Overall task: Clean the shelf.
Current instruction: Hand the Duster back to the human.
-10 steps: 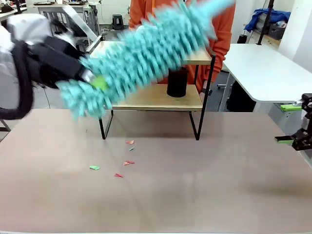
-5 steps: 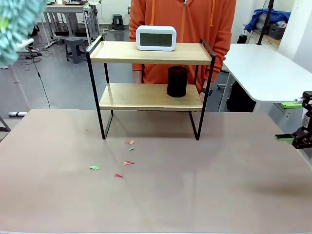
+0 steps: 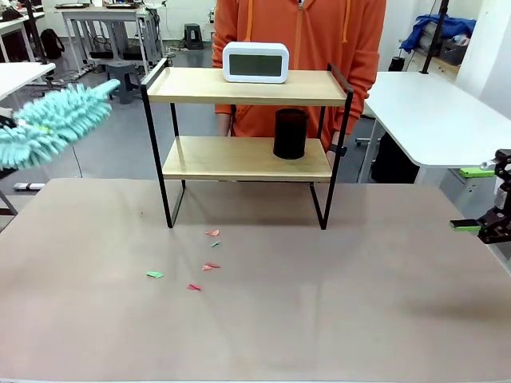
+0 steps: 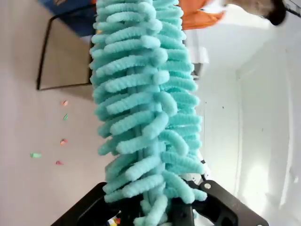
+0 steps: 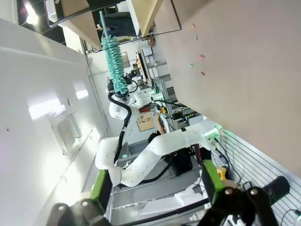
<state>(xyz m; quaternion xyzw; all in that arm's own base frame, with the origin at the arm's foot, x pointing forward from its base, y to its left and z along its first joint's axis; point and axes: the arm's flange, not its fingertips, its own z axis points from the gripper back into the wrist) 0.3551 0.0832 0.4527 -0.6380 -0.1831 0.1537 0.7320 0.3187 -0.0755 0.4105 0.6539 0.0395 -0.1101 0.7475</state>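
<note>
The shelf [image 3: 247, 159], two light wooden boards in a black frame, stands at the table's middle back. A white clock [image 3: 255, 62] sits on its top board and a black cup [image 3: 291, 133] on the lower one. A fluffy teal duster [image 3: 56, 124] hangs in the air at the far left, tip pointing toward the shelf's top left corner, apart from it. In the left wrist view my left gripper [image 4: 155, 214] is shut on the duster [image 4: 141, 103] at its fluffy end. My right gripper [image 3: 471, 199] stands open at the right table edge, nothing between its fingers [image 5: 211, 181].
Several small red and green paper scraps [image 3: 204, 259] lie on the table in front of the shelf's left leg. A person in an orange hoodie [image 3: 299, 28] stands behind the shelf. A white side table [image 3: 431, 112] sits at the right.
The duster swung off the shelf's front to the upper left, then came back lower at the left edge. The right gripper has stayed still.
</note>
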